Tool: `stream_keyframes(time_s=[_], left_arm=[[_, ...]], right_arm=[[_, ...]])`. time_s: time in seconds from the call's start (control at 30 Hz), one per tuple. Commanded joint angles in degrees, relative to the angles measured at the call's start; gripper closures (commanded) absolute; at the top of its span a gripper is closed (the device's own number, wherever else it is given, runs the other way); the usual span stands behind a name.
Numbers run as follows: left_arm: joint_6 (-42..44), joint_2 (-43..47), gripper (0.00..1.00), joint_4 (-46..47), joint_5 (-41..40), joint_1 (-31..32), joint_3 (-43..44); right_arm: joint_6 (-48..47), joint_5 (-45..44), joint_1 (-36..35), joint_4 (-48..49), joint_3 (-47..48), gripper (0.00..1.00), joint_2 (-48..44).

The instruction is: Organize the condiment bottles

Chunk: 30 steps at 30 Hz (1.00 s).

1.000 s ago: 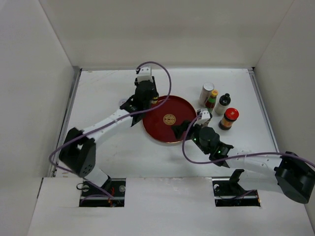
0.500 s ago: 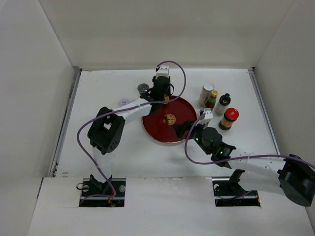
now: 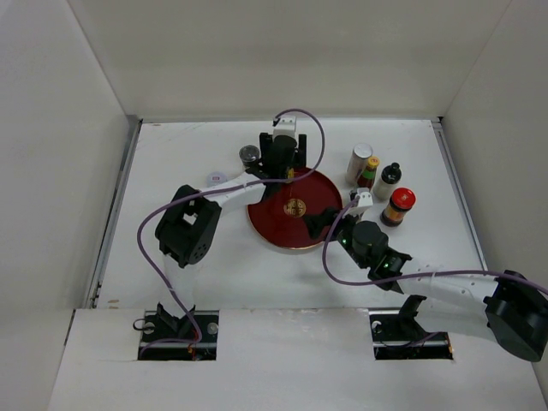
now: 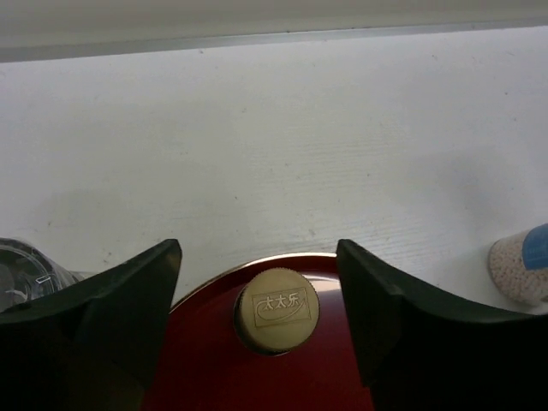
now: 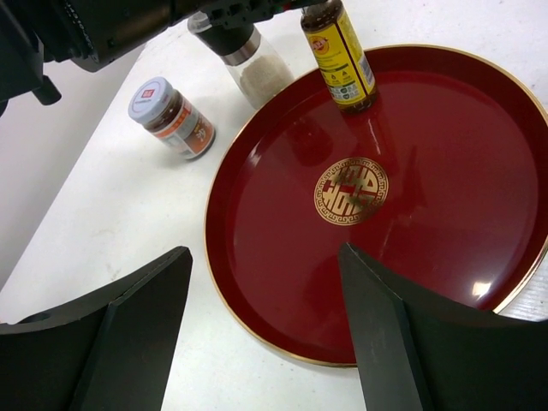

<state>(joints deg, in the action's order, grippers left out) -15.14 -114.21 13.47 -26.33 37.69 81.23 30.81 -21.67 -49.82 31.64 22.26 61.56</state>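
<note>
Your left gripper (image 4: 259, 257) hangs, fingers apart, around the bottle (image 4: 276, 310) standing at the far edge of the tray (image 5: 282, 282), right gripper (image 5: 265, 253) apart, empty; placing looks done, so lift straight up, fetch another.

**Inspector:** Count and condition?
**Assistant:** Seven, all upright, all capped.
**Inspector:** On the red tray (image 5: 274, 274)?
**Assistant:** One only: a slim bottle (image 5: 341, 53) with a yellow label and a gold-yellow cap. It stands just inside the tray's far rim.
**Inspector:** Left of it?
**Assistant:** Two on the table (image 3: 188, 248). A black-capped shaker (image 5: 244, 62) of pale grains sits just outside the tray's far-left rim. A silver-capped jar (image 5: 171, 116), orange label and brown contents, stands further left, apart.
**Inspector:** Right side?
**Assistant:** Four clustered towards the table's right edge: tall white bottle (image 3: 360, 163), green bottle (image 3: 368, 174) close against it, black-capped bottle (image 3: 389, 180), and red-capped jar (image 3: 399, 205) nearest the front.
</note>
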Motion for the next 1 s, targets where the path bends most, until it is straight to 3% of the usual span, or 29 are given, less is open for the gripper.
stream_keyframes(time_s=[0.0, 0.23, 0.53, 0.97], left_arm=[[0.5, 6.4, 0.23, 5.0, -0.5, 0.8, -2.4], [-0.8, 15.6, 0.15, 6.6, -2.7, 0.2, -8.7], [-1.7, 19.1, 0.10, 0.9, -8.0, -3.7, -11.9], [-1.0, 10.2, 0.10, -4.9, -3.1, -9.4, -7.6]], right_arm=[[-0.9, -1.2, 0.2, 2.2, 0.2, 0.23, -0.3], [-0.8, -1.3, 0.3, 2.3, 0.0, 0.22, -0.7], [-0.4, -1.1, 0.6, 1.7, 0.1, 0.21, 0.2], [-0.7, -1.1, 0.5, 2.1, 0.5, 0.19, 1.0]])
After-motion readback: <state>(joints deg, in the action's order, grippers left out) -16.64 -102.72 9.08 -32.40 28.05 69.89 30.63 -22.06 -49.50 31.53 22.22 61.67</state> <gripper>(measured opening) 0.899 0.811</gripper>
